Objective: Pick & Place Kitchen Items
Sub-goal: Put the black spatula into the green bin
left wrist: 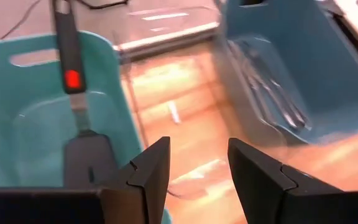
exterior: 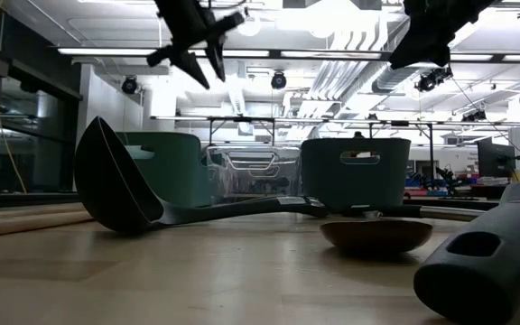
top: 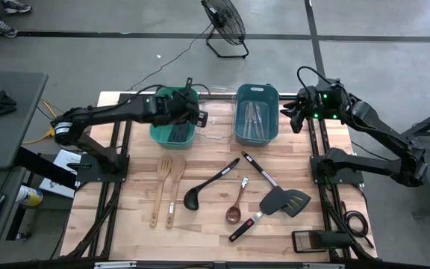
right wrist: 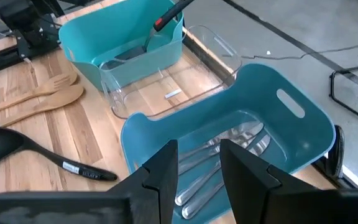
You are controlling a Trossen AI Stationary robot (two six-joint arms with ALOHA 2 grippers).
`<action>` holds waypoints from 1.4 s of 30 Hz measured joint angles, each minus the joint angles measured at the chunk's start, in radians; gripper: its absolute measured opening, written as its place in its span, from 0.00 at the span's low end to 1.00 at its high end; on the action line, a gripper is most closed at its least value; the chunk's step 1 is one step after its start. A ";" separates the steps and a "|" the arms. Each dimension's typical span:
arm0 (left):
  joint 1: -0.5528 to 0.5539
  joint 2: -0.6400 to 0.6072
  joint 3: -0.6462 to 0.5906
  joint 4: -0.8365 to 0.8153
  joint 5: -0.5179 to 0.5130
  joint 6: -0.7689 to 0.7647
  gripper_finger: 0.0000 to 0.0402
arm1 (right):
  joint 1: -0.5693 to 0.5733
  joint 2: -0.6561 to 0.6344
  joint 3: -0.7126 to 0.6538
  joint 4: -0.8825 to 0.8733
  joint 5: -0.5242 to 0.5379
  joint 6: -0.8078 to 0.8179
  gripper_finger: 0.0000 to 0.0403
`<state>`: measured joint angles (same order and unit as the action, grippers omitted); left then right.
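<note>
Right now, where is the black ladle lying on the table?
In the high view, the black ladle lies near the table's middle, between the two wooden utensils on its left and the small wooden spoon on its right.

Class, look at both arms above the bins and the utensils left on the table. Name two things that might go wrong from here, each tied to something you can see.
1. The red-marked spatula leans in the green bin with its handle over the rim; the open left gripper hovering there might knock it out.
2. The black ladle, the copper spoon and the slotted spatula lie close together, so a grasp on one may push its neighbour.
</note>
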<state>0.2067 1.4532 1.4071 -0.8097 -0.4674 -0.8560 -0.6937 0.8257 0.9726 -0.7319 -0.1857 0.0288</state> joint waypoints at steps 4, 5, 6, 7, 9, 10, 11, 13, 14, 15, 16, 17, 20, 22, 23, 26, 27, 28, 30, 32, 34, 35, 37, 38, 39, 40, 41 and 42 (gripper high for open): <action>-0.096 -0.013 0.000 0.000 -0.043 -0.036 0.40 | 0.000 0.000 0.000 -0.037 0.000 0.000 0.28; -0.116 -0.013 0.000 0.000 -0.048 -0.047 0.40 | 0.000 0.000 0.000 -0.048 0.000 0.000 0.28; -0.137 -0.013 0.000 0.000 -0.054 -0.061 0.40 | 0.000 0.000 0.000 -0.058 0.000 0.000 0.28; -0.157 -0.013 0.000 -0.001 -0.061 -0.075 0.40 | 0.000 0.000 0.000 -0.068 0.000 0.000 0.28; -0.192 -0.013 0.000 0.000 -0.064 -0.102 0.40 | 0.000 0.000 0.000 -0.090 -0.003 -0.004 0.28; -0.209 -0.013 0.000 0.000 -0.065 -0.115 0.40 | 0.000 0.000 0.000 -0.100 -0.007 -0.005 0.28; -0.223 -0.013 0.000 -0.001 -0.066 -0.120 0.40 | 0.000 0.000 0.000 -0.110 -0.019 -0.005 0.28; -0.251 -0.013 0.000 0.000 -0.066 -0.126 0.40 | 0.000 0.000 0.000 -0.127 -0.045 -0.006 0.28; -0.263 -0.013 0.000 0.000 -0.067 -0.129 0.40 | 0.000 0.000 0.000 -0.135 -0.057 -0.005 0.28; -0.275 -0.013 0.000 0.000 -0.067 -0.129 0.40 | 0.000 0.000 0.000 -0.142 -0.064 -0.004 0.28; -0.286 -0.013 0.000 0.000 -0.067 -0.128 0.40 | 0.000 0.000 0.000 -0.151 -0.069 0.001 0.28; -0.296 -0.013 0.000 -0.001 -0.068 -0.122 0.40 | 0.000 0.000 0.000 -0.163 -0.077 0.002 0.28; -0.324 -0.013 0.000 -0.011 -0.075 -0.099 0.40 | 0.000 0.000 0.000 -0.201 -0.090 0.010 0.28; -0.340 -0.013 0.000 -0.016 -0.078 -0.084 0.40 | 0.000 0.000 0.000 -0.239 -0.090 0.031 0.28; -0.347 -0.013 0.000 -0.023 -0.078 -0.078 0.40 | 0.000 0.000 0.000 -0.259 -0.090 0.040 0.28; -0.370 -0.013 0.000 -0.049 -0.078 -0.066 0.40 | 0.000 0.000 0.000 -0.317 -0.116 0.072 0.28; -0.377 -0.013 0.000 -0.059 -0.079 -0.065 0.40 | 0.000 0.000 0.000 -0.335 -0.134 0.085 0.28; -0.387 -0.016 0.000 -0.075 -0.079 -0.065 0.40 | 0.000 0.000 0.000 -0.350 -0.151 0.102 0.28; -0.412 -0.022 0.000 -0.100 -0.079 -0.065 0.40 | 0.000 0.000 0.000 -0.379 -0.189 0.132 0.28; -0.436 -0.025 0.000 -0.112 -0.082 -0.065 0.40 | 0.000 0.000 0.000 -0.410 -0.224 0.174 0.28; -0.464 -0.024 0.000 -0.128 -0.098 -0.065 0.40 | 0.000 -0.001 0.000 -0.443 -0.257 0.215 0.28; -0.478 -0.026 0.000 -0.134 -0.114 -0.065 0.40 | 0.003 -0.001 0.000 -0.460 -0.268 0.235 0.28; -0.501 -0.031 0.000 -0.146 -0.144 -0.065 0.40 | 0.016 -0.003 0.000 -0.495 -0.285 0.267 0.28; -0.511 -0.031 0.000 -0.149 -0.158 -0.065 0.40 | 0.029 -0.006 0.000 -0.511 -0.291 0.278 0.28; -0.520 -0.031 0.000 -0.156 -0.168 -0.065 0.40 | 0.044 -0.010 -0.001 -0.525 -0.293 0.286 0.28; -0.527 -0.032 0.000 -0.165 -0.174 -0.065 0.40 | 0.061 -0.015 -0.004 -0.535 -0.294 0.298 0.28; -0.535 -0.035 0.000 -0.171 -0.176 -0.065 0.40 | 0.081 -0.019 -0.008 -0.541 -0.295 0.313 0.28; -0.538 -0.038 0.000 -0.170 -0.177 -0.064 0.40 | 0.102 -0.023 -0.010 -0.546 -0.293 0.326 0.28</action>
<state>-0.3309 1.4156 1.4073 -0.9792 -0.6441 -0.9196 -0.5913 0.8025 0.9630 -1.2781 -0.4790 0.3552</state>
